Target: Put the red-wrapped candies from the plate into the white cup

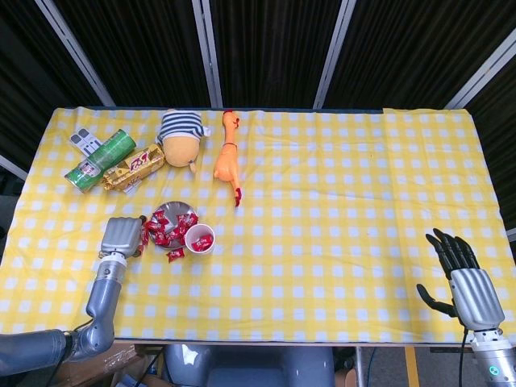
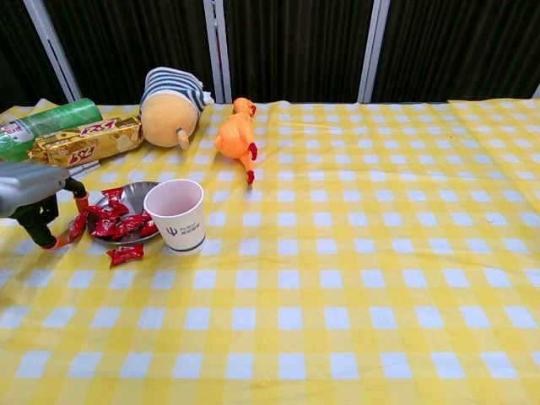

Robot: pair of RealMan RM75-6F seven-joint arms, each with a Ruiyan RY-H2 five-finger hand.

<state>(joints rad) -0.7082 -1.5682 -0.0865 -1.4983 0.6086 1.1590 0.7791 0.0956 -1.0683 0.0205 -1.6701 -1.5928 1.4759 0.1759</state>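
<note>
In the head view the left robot hand (image 1: 122, 236) hangs with fingers apart and empty beside the plate (image 1: 171, 210) of red-wrapped candies (image 1: 165, 228), likely to pick one for the white cup (image 1: 200, 239), while the right robot hand (image 1: 463, 278) idles spread; the chest view shows unreadable print on the cup.

Plate (image 2: 139, 190) of candies (image 2: 118, 224) sits left of the cup (image 2: 177, 216); left hand (image 2: 34, 198) just left of the plate.
</note>
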